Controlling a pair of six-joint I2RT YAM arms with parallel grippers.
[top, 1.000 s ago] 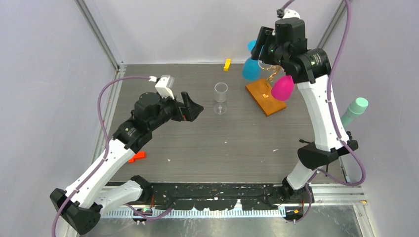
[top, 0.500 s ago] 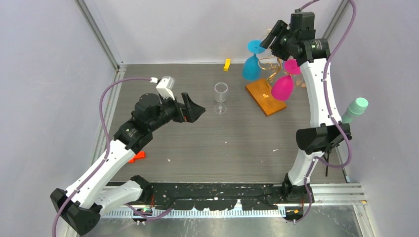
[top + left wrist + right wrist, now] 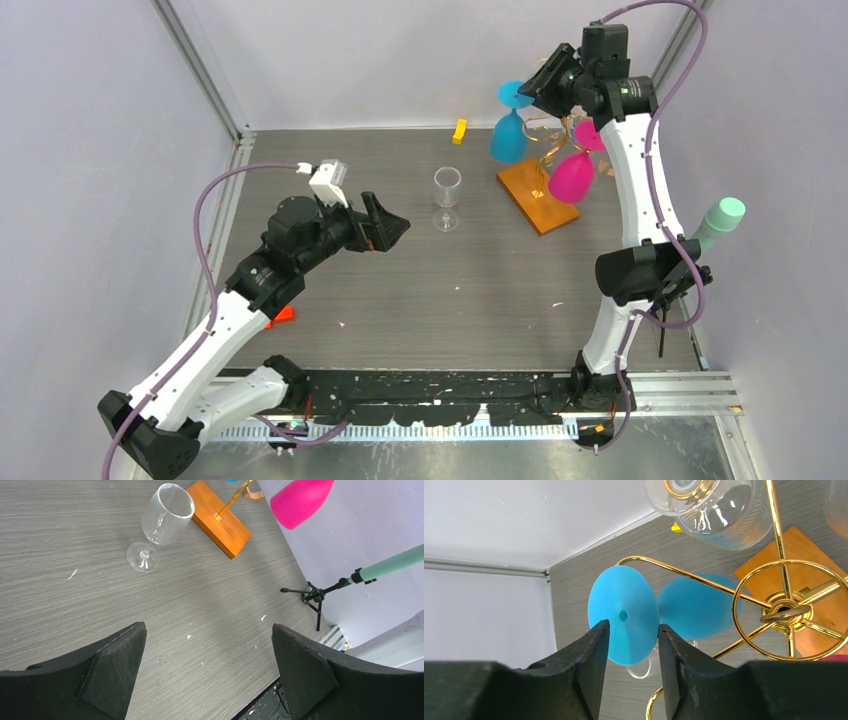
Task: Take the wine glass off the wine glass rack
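The wine glass rack (image 3: 541, 204), gold wire on an orange-brown base, stands at the back right. A blue wine glass (image 3: 508, 138) and a pink one (image 3: 571, 177) hang from it upside down. A clear one (image 3: 719, 510) hangs there too. My right gripper (image 3: 538, 90) is up at the blue glass's foot (image 3: 624, 607). Its fingers (image 3: 596, 645) flank the disc, half closed; whether they press on it is unclear. My left gripper (image 3: 207, 635) hovers open over the table, holding nothing. Beyond it a clear wine glass (image 3: 165, 515) stands upright on the table.
A yellow block (image 3: 460, 130) lies by the back wall, and an orange-red piece (image 3: 280, 316) lies under the left arm. A mint cylinder on a small black tripod (image 3: 720, 222) stands on the table at its right edge. Metal frame posts rise at both back corners.
My right arm has come down from over the rack and swung back to the blue glass's foot, and its jaws have narrowed. The left arm has shifted slightly, still open.
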